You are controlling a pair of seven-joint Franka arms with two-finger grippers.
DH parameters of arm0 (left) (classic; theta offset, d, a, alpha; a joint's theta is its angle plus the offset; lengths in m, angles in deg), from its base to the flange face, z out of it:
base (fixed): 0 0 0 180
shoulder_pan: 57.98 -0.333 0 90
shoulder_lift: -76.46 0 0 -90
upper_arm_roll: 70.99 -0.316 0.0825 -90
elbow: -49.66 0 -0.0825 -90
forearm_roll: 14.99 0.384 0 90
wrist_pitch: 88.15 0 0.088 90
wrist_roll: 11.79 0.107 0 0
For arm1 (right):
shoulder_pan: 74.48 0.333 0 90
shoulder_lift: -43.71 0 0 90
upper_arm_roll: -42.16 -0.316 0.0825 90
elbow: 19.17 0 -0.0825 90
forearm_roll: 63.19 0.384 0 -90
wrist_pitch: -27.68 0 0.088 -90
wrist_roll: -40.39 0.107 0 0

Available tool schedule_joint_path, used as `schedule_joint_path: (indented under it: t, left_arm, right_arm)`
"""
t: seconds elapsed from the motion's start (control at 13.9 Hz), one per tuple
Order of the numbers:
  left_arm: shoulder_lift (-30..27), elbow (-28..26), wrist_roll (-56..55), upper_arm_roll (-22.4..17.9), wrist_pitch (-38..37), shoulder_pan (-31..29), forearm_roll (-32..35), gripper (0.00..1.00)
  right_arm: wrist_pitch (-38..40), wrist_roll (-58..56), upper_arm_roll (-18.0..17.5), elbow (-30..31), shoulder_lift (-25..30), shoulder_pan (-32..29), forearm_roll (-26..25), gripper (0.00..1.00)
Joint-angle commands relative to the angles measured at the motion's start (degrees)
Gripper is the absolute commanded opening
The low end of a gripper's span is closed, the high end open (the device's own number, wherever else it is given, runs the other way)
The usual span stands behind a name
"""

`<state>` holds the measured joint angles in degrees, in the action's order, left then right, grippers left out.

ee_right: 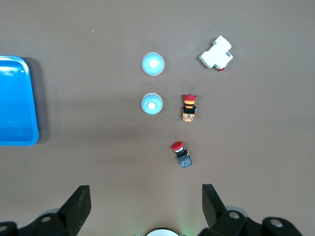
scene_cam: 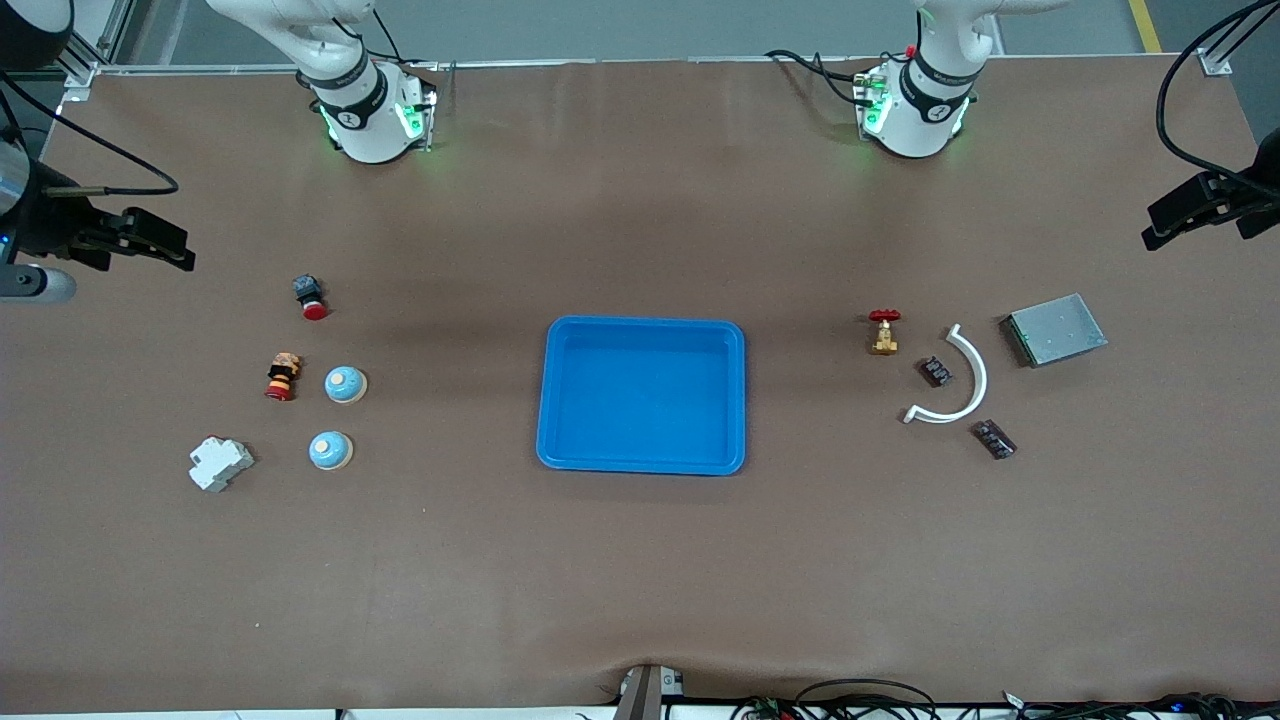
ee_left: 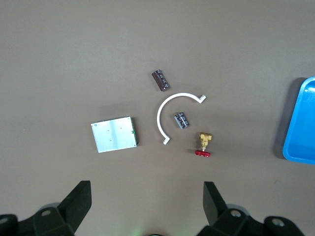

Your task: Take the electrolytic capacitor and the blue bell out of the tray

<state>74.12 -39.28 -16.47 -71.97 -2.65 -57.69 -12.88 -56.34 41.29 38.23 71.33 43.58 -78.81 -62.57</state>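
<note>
Two small dark capacitors (scene_cam: 936, 371) (scene_cam: 995, 439) lie toward the left arm's end of the table, one inside a white arc and one nearer the front camera. The left wrist view shows the same capacitors (ee_left: 181, 120) (ee_left: 160, 79). Two pale blue bells (scene_cam: 345, 384) (scene_cam: 330, 450) stand toward the right arm's end and also show in the right wrist view (ee_right: 152, 103) (ee_right: 152, 64). A blue tray (scene_cam: 640, 395) sits empty mid-table. My left gripper (ee_left: 147, 184) hangs open high over the capacitor group. My right gripper (ee_right: 145, 187) hangs open high over the bell group. Neither holds anything.
By the capacitors lie a brass valve with a red handle (scene_cam: 884, 331), a white curved strip (scene_cam: 960, 385) and a grey metal box (scene_cam: 1055, 329). By the bells stand two red-capped push buttons (scene_cam: 309, 296) (scene_cam: 283, 376) and a white breaker (scene_cam: 220, 464).
</note>
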Motion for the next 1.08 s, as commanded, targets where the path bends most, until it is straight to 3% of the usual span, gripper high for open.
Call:
schedule_joint_path:
  t: [0.0,1.0]
  left_arm:
    - [-0.7,0.1,1.2,-0.2,-0.3,-0.3,-1.1,1.00]
    - [-0.2,1.1,0.9,-0.2,-0.3,-0.3,-1.0,1.00]
  right_arm:
    - [1.1,-1.3,0.1,-0.7,0.4,-0.4,-0.8,1.00]
    - [2.0,-1.5,0.7,-2.9,1.4,-0.4,-1.0,1.00]
